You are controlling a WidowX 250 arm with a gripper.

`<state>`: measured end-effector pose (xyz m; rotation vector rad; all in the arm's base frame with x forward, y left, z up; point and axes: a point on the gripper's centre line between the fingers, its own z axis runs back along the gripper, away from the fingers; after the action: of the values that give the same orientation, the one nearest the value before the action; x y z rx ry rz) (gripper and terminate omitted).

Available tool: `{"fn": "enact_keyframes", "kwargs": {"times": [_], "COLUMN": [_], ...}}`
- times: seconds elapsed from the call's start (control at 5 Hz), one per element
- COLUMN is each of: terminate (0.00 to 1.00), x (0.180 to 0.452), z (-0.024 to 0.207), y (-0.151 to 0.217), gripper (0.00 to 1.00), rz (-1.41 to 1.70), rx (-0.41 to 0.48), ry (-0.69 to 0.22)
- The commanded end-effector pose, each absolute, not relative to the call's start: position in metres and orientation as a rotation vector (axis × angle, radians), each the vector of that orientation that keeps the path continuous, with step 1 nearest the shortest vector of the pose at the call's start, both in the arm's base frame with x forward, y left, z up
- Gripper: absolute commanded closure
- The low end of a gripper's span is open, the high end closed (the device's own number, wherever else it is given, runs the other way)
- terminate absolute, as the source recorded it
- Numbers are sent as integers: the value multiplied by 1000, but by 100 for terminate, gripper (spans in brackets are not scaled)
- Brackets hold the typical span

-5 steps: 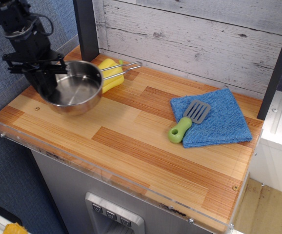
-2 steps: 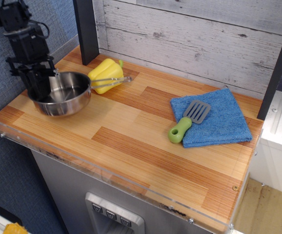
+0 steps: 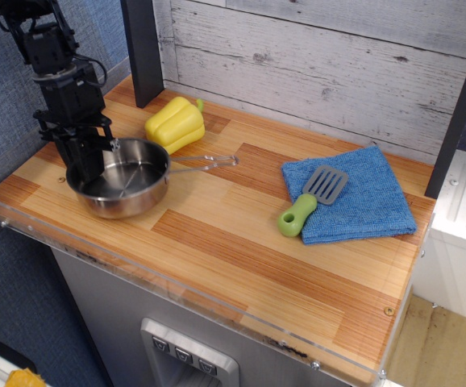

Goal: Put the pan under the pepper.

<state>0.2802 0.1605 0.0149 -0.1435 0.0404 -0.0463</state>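
The pan has shifted toward the front edge of the worktop and a little to the right compared with a moment ago. Its wire handle, which lay across the pepper before, now points right over bare wood, clear of the pepper. The pepper has not moved and sits at the back, near the dark post. So the pan now lies just in front of the pepper, close but apart; if "under" means nearer the front edge as seen here, the placement looks nearly done.

The gripper stands upright at the pan's left rim, its fingers close together and apparently clamped on the rim wall, one inside the pan. The pan seems to rest on the worktop, though I cannot tell for sure.
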Motion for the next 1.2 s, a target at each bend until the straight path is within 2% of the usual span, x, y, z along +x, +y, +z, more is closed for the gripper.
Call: {"fn": "enact_keyframes", "kwargs": {"times": [0.0,0.8,1.0], "terminate": [0,0,0], "x": [285,276,273], "z": [39,38,31], "y": [141,150,153], "gripper": [100,100,100], "rz": [-75,41,77], "rx": [-18,12,-1], "ry": [-79,-87,-71]}}
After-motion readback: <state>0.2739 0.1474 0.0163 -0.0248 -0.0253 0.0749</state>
